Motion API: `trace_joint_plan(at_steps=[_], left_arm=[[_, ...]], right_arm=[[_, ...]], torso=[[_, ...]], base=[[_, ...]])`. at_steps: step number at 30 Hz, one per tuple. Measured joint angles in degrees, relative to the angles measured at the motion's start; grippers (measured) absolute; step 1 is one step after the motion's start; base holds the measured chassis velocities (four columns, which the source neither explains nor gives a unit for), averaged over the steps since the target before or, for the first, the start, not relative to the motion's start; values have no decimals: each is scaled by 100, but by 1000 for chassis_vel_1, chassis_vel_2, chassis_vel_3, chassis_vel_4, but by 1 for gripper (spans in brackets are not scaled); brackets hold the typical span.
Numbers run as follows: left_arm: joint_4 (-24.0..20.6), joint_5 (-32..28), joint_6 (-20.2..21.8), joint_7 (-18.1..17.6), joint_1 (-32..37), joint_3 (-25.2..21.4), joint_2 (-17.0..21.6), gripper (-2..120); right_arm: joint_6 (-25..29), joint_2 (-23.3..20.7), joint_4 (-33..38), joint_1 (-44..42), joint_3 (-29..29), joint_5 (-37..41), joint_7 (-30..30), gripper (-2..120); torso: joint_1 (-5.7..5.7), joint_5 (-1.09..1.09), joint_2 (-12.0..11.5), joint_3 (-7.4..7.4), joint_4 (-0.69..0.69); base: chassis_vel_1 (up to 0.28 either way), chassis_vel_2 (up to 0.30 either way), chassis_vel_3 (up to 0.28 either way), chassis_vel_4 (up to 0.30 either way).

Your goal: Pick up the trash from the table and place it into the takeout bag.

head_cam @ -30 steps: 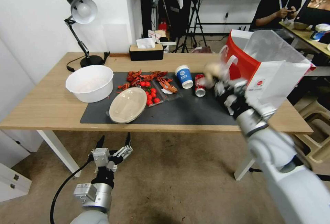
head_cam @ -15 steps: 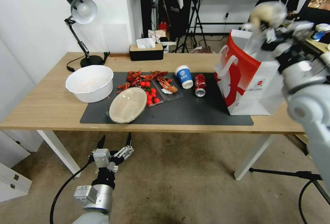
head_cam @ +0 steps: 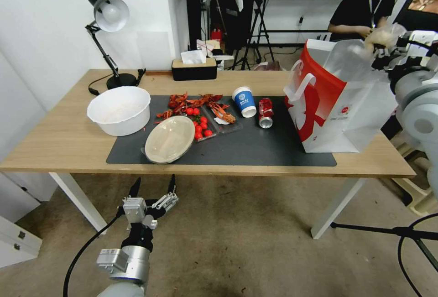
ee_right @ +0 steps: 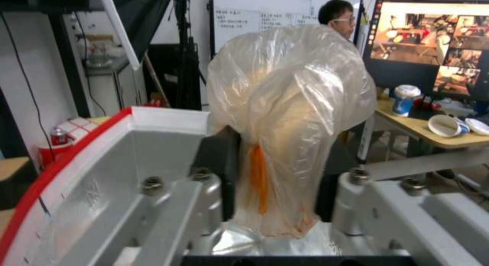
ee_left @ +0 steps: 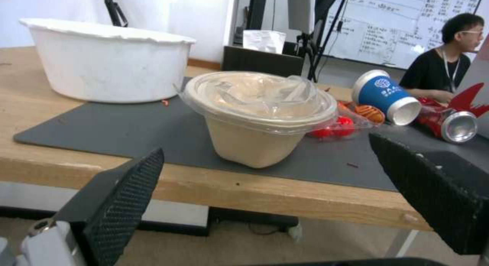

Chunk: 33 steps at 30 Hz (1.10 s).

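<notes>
Head view: on the desk (head_cam: 68, 142), one lidded beige bowl (head_cam: 169, 139), one blue-and-white paper cup (head_cam: 244, 101), one crushed red can (head_cam: 265, 112), one white bowl (head_cam: 119, 110), two clear trays (head_cam: 207, 121). One takeout bag (head_cam: 335, 101) standing at right. Right claw (head_cam: 388, 44) at upper right above the bag's far edge, lower than half a second ago. Left claw (head_cam: 153, 192) at bottom, spread, in the same place as before.

Left wrist view: left claw (ee_left: 270, 189) spread and empty; lidded bowl (ee_left: 257, 113) at centre.

Right wrist view: right claw (ee_right: 275, 170) opening around the clear bag with orange lump (ee_right: 285, 117), above the takeout bag (ee_right: 102, 163).

Lidded beige bowl (ee_left: 257, 120) between pincer fingers (ee_left: 127, 197)
</notes>
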Motion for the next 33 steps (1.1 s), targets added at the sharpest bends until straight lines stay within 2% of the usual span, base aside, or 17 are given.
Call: trace_joint_plan(at_steps=[1,2,3,4,6,8,9,10,13,14,17,20,22,31,33], left_arm=[[-1,0,0,-2,1,2,0,100],[-3,1,0,-8,4,4,0,100],[-3,1,0,-8,4,4,0,100],[-6,2,0,-10,5,4,0,100],[-11,3,0,-11,6,4,0,100],[-11,4,0,-11,6,4,0,100],[-16,4,0,-13,6,3,1,100],[-16,4,0,-13,6,3,1,100],[-27,8,4,-22,7,1,3,100],[-27,8,4,-22,7,1,3,100],[-30,12,7,-31,7,-3,5,100],[-30,12,7,-31,7,-3,5,100],[-32,12,7,-36,7,-4,5,100],[-41,18,6,-65,11,-12,5,100],[-45,23,-2,-82,15,-24,5,100]], right_arm=[[-14,-7,0,0,-5,0,0,35],[-35,-23,-4,1,-27,-4,0,43],[-35,-23,-4,1,-27,-4,0,43],[-41,-30,-6,2,-43,-12,-4,48],[-47,-36,-7,3,-51,-18,-12,53],[-47,-36,-7,3,-51,-18,-12,53],[-49,-42,-7,6,-58,-24,-18,65],[-49,-42,-7,6,-58,-24,-18,65],[-61,-49,-9,13,-77,-42,-25,82],[-61,-49,-9,13,-77,-42,-25,82],[-75,-51,-15,28,-94,-55,-30,95],[-75,-51,-16,29,-94,-56,-30,95],[-76,-51,-18,35,-100,-58,-32,100],[-52,-47,-22,42,-120,-80,-59,100],[304,-21,45,-90,-81,-121,-362,100]], torso=[[0,0,0,0,0],[0,-1,0,0,0],[0,-1,0,0,0],[0,0,0,0,0],[0,0,0,0,0],[0,0,0,0,0],[0,-1,0,0,0],[0,-1,0,0,0],[0,0,0,0,0],[0,0,0,0,0],[0,-1,0,-1,0],[0,0,0,0,0],[0,0,0,0,0],[0,-1,0,0,0],[0,0,0,0,0]], base=[[0,0,0,0],[0,0,0,0],[0,0,0,0],[0,0,0,0],[0,0,0,0],[0,0,0,0],[0,0,0,0],[0,0,0,0],[0,0,0,0],[0,0,0,0],[0,0,0,0],[0,0,0,0],[0,0,0,0],[0,0,0,0],[0,0,0,0]])
